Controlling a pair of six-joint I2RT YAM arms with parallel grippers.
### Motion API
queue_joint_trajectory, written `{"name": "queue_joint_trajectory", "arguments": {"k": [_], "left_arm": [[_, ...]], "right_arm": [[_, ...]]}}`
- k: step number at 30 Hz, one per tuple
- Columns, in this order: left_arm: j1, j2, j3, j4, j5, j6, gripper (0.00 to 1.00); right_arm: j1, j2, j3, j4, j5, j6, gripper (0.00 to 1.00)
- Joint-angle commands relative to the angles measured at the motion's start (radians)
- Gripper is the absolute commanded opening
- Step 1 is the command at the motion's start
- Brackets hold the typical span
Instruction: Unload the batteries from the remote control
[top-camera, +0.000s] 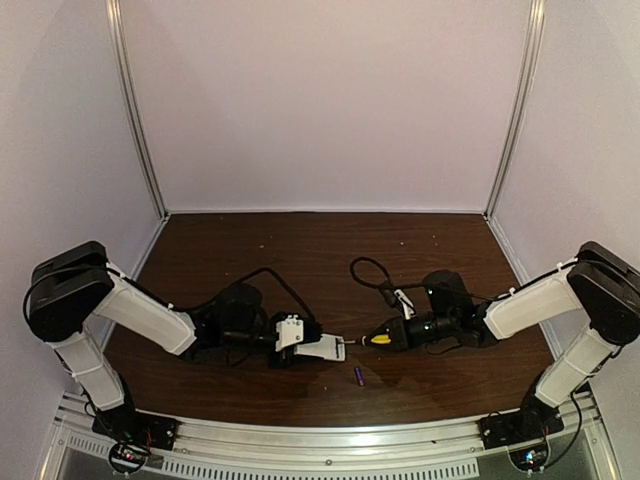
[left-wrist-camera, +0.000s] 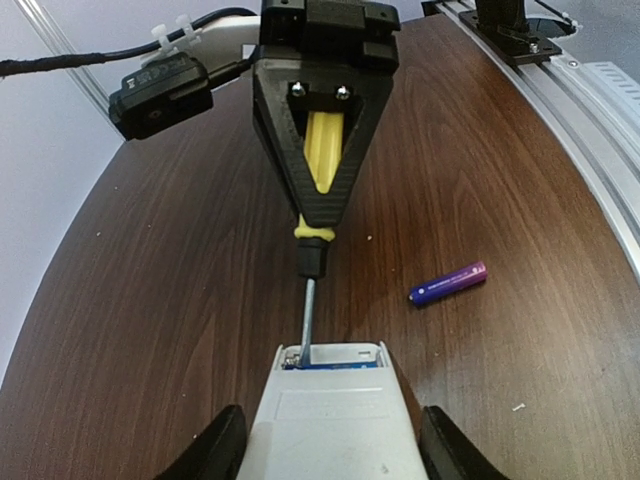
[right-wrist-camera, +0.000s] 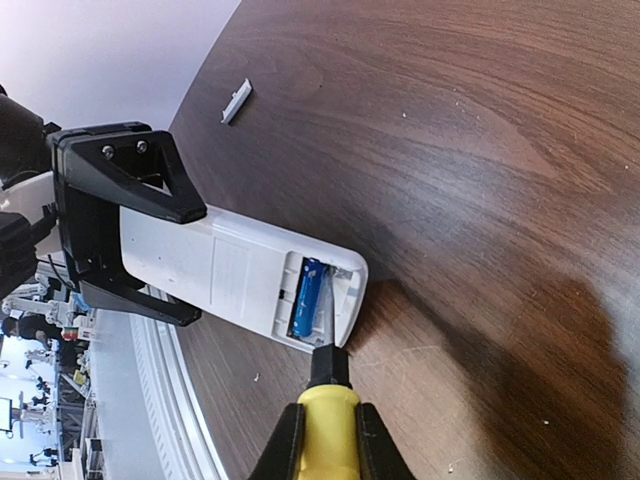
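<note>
Left pincer (top-camera: 303, 345) clamps the remote (top-camera: 326, 348) by its sides, jaws part-spread around the white body and holding it just above the bench (top-camera: 250, 250), battery bay facing up. Right pincer (top-camera: 386, 338) is pressed tight on the yellow handle of a screwdriver (left-wrist-camera: 310, 315), whose tip sits at one corner of the open bay. One blue battery (right-wrist-camera: 309, 295) lies in that bay. Another battery (left-wrist-camera: 448, 283), blue-purple, lies loose on the bench beside the remote's open end, towards the near edge. A small white cover (right-wrist-camera: 236, 101) lies well apart, further back.

The bench is dark brown wood grain, glossy, with fine scratches and scattered pale specks. A ribbed aluminium rail (top-camera: 330, 440) runs along its near edge and carries both arm bases. Plain pale lilac walls (top-camera: 320, 100) close in three sides, joined at the back corners by slim metal posts (top-camera: 135, 110).
</note>
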Motion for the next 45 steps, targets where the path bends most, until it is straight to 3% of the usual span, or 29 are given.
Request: {"name": "queue_joint_trajectory", "arguments": {"k": [1,19,31,45], "left_arm": [[0.007,0.017,0.017,0.031,0.045,0.000,0.00],[0.047,0.127,0.077,0.007,0.072,-0.025,0.00],[0.059,0.142,0.081,0.011,0.099,-0.037,0.00],[0.064,0.179,0.119,-0.069,0.135,-0.018,0.00]], "right_arm": [[-0.009,0.071,-0.024,0.153,-0.084,0.045,0.00],[-0.022,0.187,-0.035,0.295,-0.126,0.015,0.00],[0.023,-0.029,-0.071,0.241,-0.080,-0.052,0.00],[0.084,-0.147,-0.098,0.236,-0.051,-0.083,0.00]]}}
